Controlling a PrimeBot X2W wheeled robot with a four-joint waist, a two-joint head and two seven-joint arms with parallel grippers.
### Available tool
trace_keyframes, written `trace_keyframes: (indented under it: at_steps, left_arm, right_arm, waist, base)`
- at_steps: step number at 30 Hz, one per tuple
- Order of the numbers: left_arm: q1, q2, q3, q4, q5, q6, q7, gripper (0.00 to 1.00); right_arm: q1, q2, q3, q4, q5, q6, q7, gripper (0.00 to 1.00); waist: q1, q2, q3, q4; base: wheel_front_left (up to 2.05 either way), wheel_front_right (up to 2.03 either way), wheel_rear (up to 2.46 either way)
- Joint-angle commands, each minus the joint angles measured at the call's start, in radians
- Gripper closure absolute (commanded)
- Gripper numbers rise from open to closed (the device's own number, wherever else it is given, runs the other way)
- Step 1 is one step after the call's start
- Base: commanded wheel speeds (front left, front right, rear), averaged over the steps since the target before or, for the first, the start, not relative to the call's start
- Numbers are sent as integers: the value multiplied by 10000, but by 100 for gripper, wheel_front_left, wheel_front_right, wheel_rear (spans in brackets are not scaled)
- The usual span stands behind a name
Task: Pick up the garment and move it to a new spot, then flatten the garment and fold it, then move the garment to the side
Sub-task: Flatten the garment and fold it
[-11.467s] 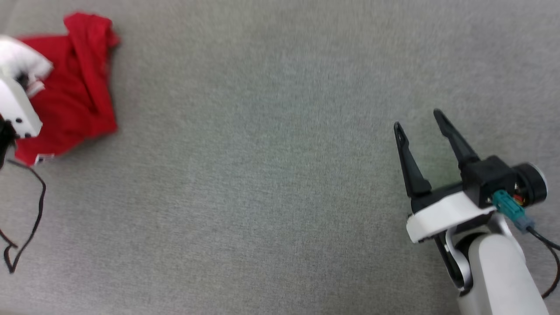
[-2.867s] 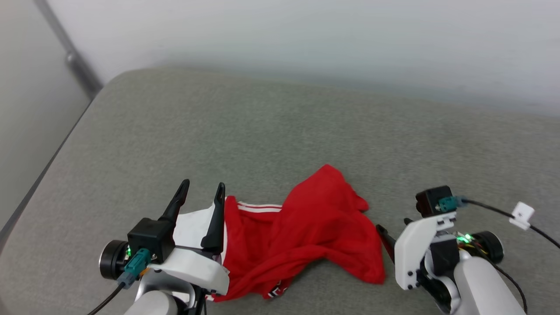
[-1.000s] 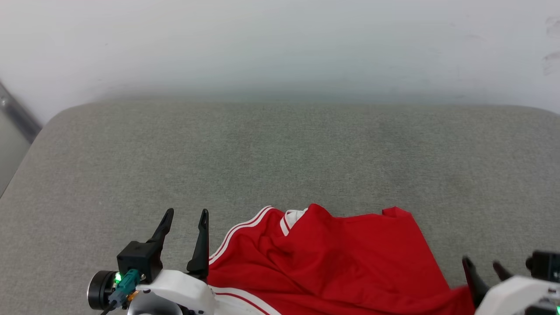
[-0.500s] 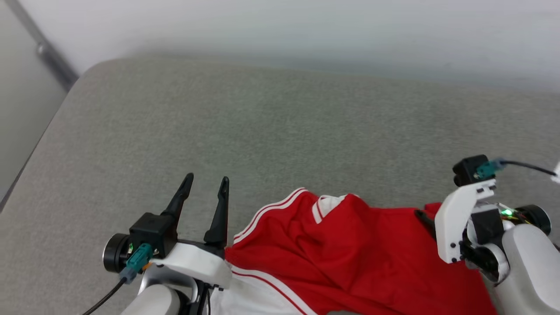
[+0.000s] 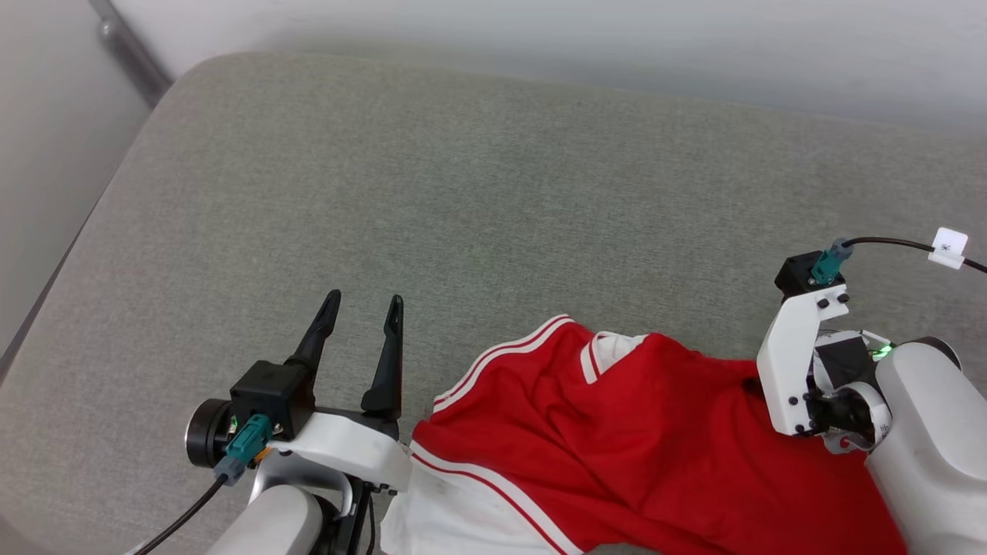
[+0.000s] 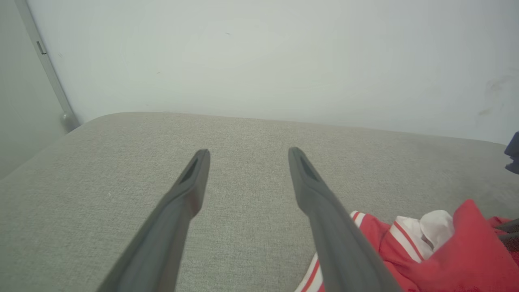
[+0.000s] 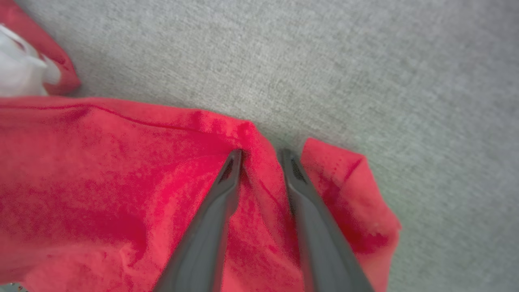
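Garment [image 5: 617, 432]: red jersey T-shirt, white striped-trim sleeves, crumpled on grey fabric cushion [image 5: 463, 193]; left gripper [image 5: 365, 297] spread empty beside one sleeve; right gripper [image 7: 261, 152] straddles a red ridge near a corner, hold unclear; advise clamping firmly before lifting.

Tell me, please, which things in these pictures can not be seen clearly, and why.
1. Garment, head view: its lower part is cut off by the bottom edge.
2. Right pincer, head view: its white wrist bracket hides the fingers.
3. Right wrist view: blurred; red cloth lies between the fingers, but whether it is pinched is unclear.
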Motion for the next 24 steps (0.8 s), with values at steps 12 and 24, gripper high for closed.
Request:
trace_keyframes:
  at_steps: [12, 24]
  left_arm:
    - [643, 274, 151, -33, 33, 194, -6, 0]
    - [1178, 529, 220, -330, -78, 505, 163, 0]
  right_arm:
    - [1321, -5, -3026, -1269, -971, -8, -1897, 100]
    - [7097, 2604, -6706, -5024, -2209, -5, -538, 85]
  waist:
    - [0, 0, -888, -1173]
    - [0, 0, -1273, -1970]
  base:
    - [0, 0, 0]
    - [0, 0, 0]
